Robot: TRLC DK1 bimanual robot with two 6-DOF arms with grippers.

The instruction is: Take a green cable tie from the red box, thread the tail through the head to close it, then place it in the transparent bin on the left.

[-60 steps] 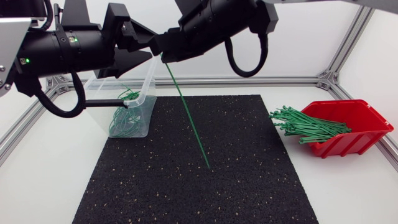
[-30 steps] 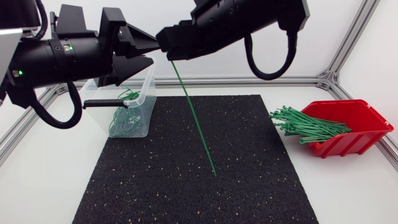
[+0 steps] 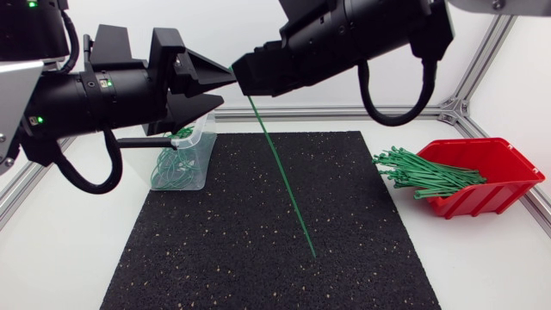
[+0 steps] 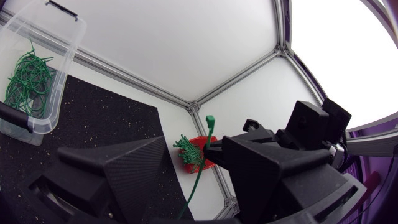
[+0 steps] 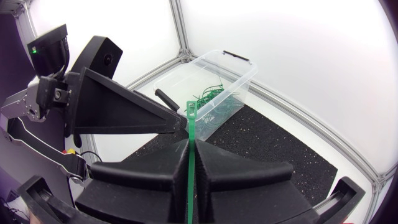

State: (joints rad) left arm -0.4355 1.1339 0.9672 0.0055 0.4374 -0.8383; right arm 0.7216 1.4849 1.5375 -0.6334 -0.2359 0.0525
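R gripper is clamped on one green cable tie, pinching it just below the head. In the R wrist view the head pokes out a little past the closed fingers. From there the strap runs straight and slanted down, and its tail tip hangs over the black mat, prob not touching it, though I can't be sure. L gripper stands spread wide w/ nothing in it, fingertips just beside the tie's head end.

Red box sits at the table's right w/ a bundle of spare ties spilling over its rim. Transparent bin sits at the left w/ looped ties inside, partly behind the L arm.

Handling, my read:
- Tie is very light, thin, springy nylon: stiff enough to hold a line, but it flexes and whips if swung.
- Surface is smooth, so likely slippery. It needs a firm flat pinch across the strap's width, not on its edge.
- Best hold for L is prob on the tail, a bit back from the tip, so a short stiff stub is left to feed into the head.
- R should keep its grip close under the head, so the slot doesn't twist away
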